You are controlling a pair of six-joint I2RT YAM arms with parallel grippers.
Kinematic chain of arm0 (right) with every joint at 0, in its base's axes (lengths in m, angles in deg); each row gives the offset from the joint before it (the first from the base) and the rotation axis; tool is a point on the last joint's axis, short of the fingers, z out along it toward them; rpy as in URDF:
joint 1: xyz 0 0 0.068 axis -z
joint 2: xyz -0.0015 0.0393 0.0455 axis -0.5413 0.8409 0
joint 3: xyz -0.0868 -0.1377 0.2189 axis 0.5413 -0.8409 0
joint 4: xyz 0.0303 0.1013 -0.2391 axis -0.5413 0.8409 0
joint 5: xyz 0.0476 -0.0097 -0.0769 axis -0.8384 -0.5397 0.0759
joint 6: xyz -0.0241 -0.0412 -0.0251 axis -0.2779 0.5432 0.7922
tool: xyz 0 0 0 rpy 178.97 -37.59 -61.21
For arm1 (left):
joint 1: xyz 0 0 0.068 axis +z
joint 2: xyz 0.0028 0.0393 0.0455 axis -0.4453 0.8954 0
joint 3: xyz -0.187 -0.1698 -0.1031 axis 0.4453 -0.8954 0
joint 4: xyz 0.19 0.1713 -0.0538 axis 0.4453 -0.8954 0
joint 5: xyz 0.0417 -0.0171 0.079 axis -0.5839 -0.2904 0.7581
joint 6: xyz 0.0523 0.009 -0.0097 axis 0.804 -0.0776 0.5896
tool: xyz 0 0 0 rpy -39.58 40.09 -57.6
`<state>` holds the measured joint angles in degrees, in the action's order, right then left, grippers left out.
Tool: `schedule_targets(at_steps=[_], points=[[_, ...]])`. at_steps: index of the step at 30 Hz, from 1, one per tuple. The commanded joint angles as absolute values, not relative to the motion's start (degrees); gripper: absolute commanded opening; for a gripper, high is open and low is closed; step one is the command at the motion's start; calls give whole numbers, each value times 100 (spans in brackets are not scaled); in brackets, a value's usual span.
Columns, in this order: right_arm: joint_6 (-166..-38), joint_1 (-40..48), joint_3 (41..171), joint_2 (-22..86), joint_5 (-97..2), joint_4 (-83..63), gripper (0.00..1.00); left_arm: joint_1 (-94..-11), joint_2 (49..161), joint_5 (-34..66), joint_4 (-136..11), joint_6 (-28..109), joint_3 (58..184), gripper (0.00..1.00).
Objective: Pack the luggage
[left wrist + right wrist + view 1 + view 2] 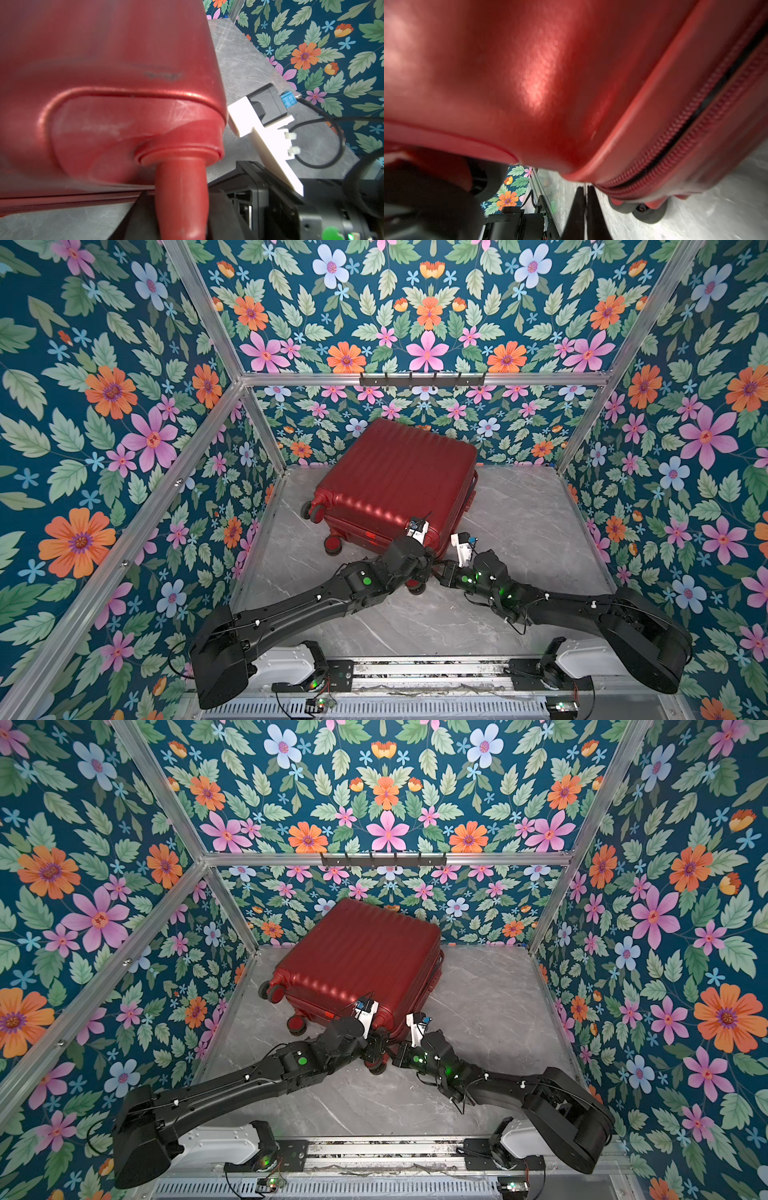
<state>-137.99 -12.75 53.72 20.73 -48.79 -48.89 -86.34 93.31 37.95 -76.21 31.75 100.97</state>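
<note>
The luggage point(395, 477) point(361, 957), a dark-red ribbed hard-shell suitcase, lies closed and askew on the marble table, its wheels toward the left. Both grippers meet at its near corner. In the left wrist view, my left gripper point(180, 207) has a black finger on each side of the red caster leg point(180, 182) at that corner. My right gripper point(585, 191) is shut, its tips pressed together just under the corner beside the open zipper point(685, 124). I see nothing between its tips. In both top views the left arm partly hides its gripper's fingers.
The grey marble table point(519, 531) is walled in on three sides by floral panels on aluminium posts. A black hook rail point(422, 379) runs along the back. Two more casters point(316, 512) point(333, 545) stick out on the luggage's left. The arm bases sit at the front edge.
</note>
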Motion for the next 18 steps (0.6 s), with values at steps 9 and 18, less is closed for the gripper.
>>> schedule_targets(at_steps=[9,18], points=[[-13723,-1150,5361,1867,-3451,-3264,0,-8619,9077,4054,-7051,3253,10113,0],[-13532,-886,5355,1514,-3352,-2650,0,-8613,9004,4042,-7082,3253,10056,0]])
